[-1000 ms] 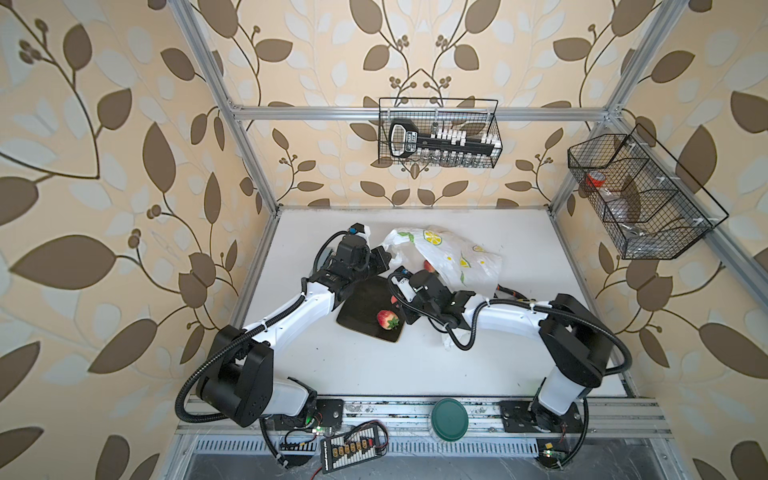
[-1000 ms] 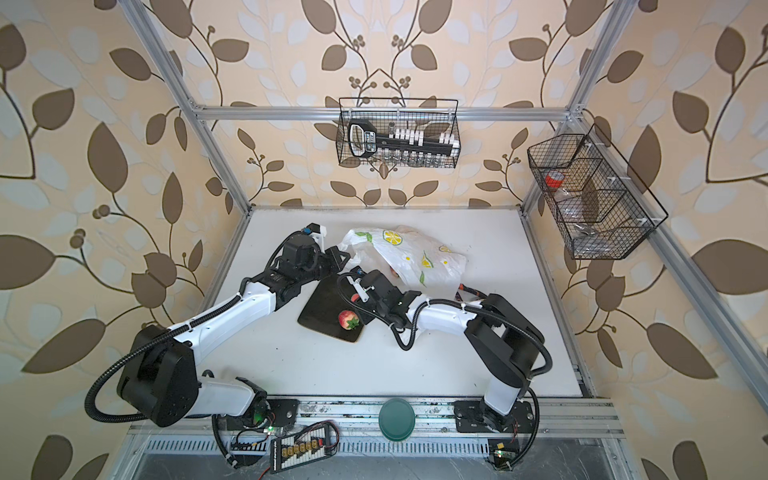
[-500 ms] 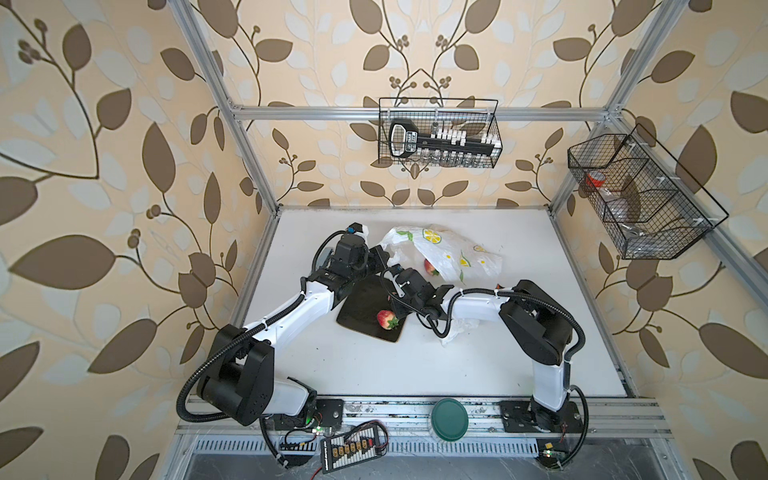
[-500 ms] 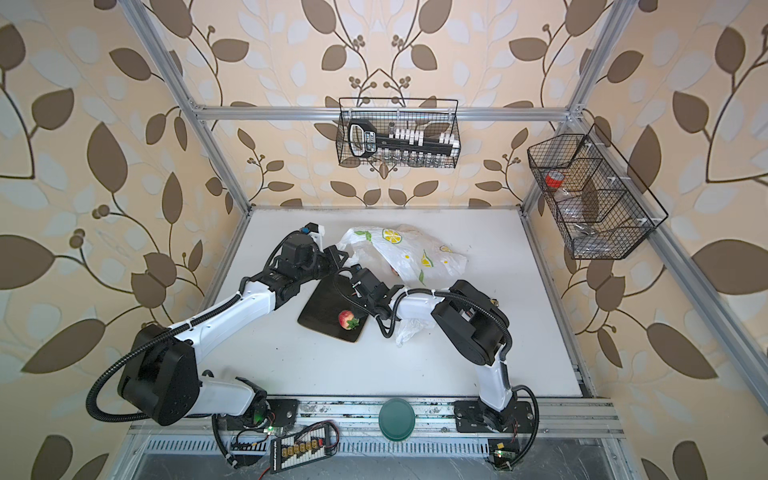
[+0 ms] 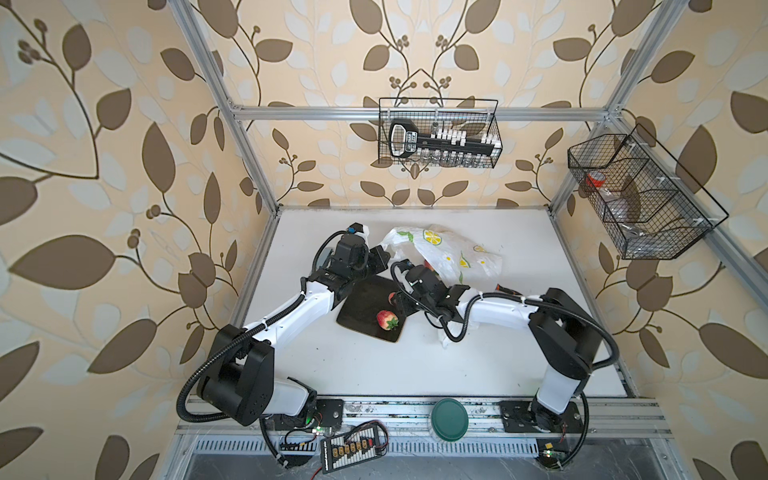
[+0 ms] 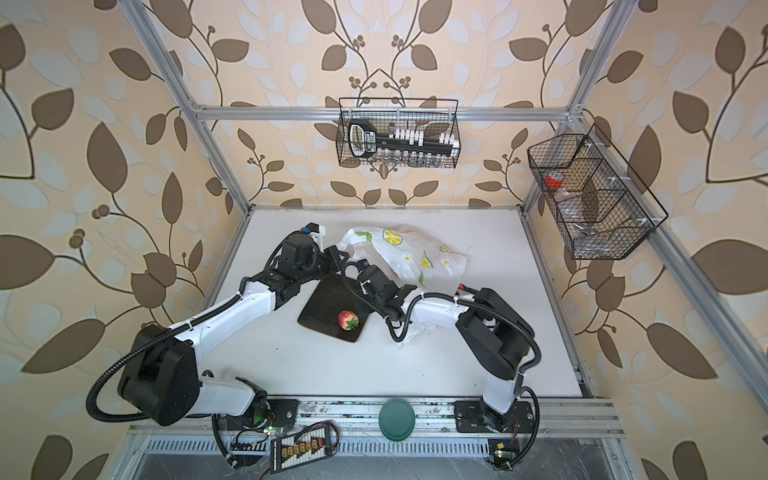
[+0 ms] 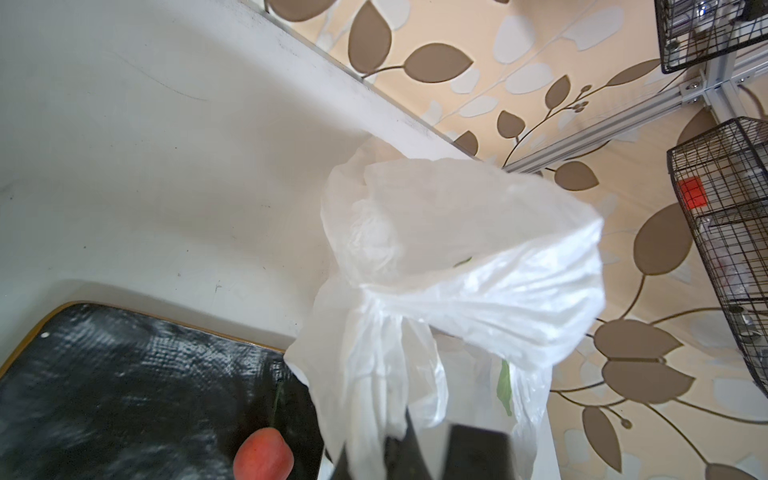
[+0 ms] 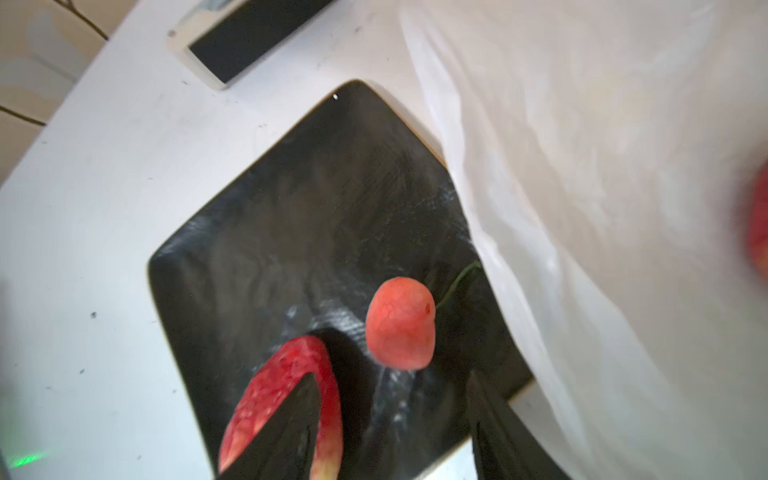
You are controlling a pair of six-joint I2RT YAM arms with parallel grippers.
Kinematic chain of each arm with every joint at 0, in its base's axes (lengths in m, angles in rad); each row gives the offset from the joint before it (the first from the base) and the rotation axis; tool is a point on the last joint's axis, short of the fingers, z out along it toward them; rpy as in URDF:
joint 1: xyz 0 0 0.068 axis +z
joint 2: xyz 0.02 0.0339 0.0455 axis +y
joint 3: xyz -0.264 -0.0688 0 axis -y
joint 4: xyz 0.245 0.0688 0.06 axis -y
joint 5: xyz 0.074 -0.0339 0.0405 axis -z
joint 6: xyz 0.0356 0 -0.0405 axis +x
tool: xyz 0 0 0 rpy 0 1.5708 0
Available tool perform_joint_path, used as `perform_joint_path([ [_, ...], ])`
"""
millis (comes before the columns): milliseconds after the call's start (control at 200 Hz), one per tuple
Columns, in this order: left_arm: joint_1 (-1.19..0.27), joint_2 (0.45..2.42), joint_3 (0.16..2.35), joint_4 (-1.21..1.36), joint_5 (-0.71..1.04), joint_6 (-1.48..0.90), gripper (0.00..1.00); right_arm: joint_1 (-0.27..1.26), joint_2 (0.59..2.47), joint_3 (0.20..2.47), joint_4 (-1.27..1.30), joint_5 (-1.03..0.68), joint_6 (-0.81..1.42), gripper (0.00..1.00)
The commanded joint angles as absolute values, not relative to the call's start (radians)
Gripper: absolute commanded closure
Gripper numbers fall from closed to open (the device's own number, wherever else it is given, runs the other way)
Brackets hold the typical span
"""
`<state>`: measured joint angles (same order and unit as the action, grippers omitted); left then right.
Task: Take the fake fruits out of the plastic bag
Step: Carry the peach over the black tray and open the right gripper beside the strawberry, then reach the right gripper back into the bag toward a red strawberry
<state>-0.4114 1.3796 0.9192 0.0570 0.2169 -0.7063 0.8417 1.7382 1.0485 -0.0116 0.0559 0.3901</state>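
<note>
The plastic bag (image 5: 446,251) (image 6: 415,255), white with lemon prints, lies at the back middle of the table. My left gripper (image 5: 380,259) (image 7: 415,449) is shut on a bunched handle of the bag (image 7: 436,270) and holds it up. On the black plate (image 5: 361,311) (image 6: 324,307) (image 8: 291,228) lie a strawberry (image 5: 387,320) (image 6: 348,320) (image 8: 286,386) and a small red stemmed fruit (image 5: 392,297) (image 7: 264,455) (image 8: 401,324). My right gripper (image 5: 401,302) (image 8: 394,378) hangs open just over the plate, the small fruit free beyond its tips. Another red fruit (image 5: 428,265) (image 8: 758,224) shows inside the bag.
A wire basket (image 5: 438,137) hangs on the back wall and another wire basket (image 5: 640,195) on the right wall. A green lid (image 5: 449,419) sits on the front rail. A small orange and black thing (image 5: 505,288) lies behind my right arm.
My right gripper's jaws have spread over the plate, and the small red fruit now lies there beside the strawberry. My left gripper has kept its hold on the bag.
</note>
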Motion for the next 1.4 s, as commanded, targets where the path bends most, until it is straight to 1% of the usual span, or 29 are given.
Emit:
perform_joint_path([
  [0,-0.414,1.37,0.949,0.093,0.247,-0.693,1.0,0.848,1.607,0.983,0.034,0.067,0.339,0.44],
  [220,-0.416,1.366,0.942,0.107,0.268,-0.704,1.0,0.845,1.413,0.907,0.012,0.138,0.315,0.48],
  [325,-0.416,1.361,0.937,0.109,0.276,-0.71,1.0,0.836,1.372,0.915,-0.029,0.205,0.332,0.53],
  [380,-0.416,1.356,0.934,0.109,0.281,-0.714,1.0,0.825,1.367,0.928,-0.058,0.242,0.354,0.57],
  [445,-0.418,1.352,0.927,0.11,0.29,-0.72,1.0,0.805,1.377,0.945,-0.09,0.273,0.379,0.61],
  [560,-0.428,1.338,0.916,0.109,0.293,-0.725,1.0,0.776,1.426,0.97,-0.125,0.307,0.398,0.65],
  [860,-0.463,1.297,0.882,0.106,0.275,-0.738,1.0,0.745,1.629,1.093,-0.16,0.342,0.373,0.68],
  [1035,-0.474,1.283,0.88,0.1,0.273,-0.735,1.0,0.741,1.743,1.151,-0.149,0.357,0.357,0.66],
  [1225,-0.483,1.271,0.876,0.092,0.271,-0.736,1.0,0.7,1.845,1.208,-0.148,0.428,0.354,0.54],
  [1394,-0.491,1.264,0.868,0.091,0.264,-0.738,1.0,0.642,1.896,1.251,-0.152,0.435,0.35,0.45],
])
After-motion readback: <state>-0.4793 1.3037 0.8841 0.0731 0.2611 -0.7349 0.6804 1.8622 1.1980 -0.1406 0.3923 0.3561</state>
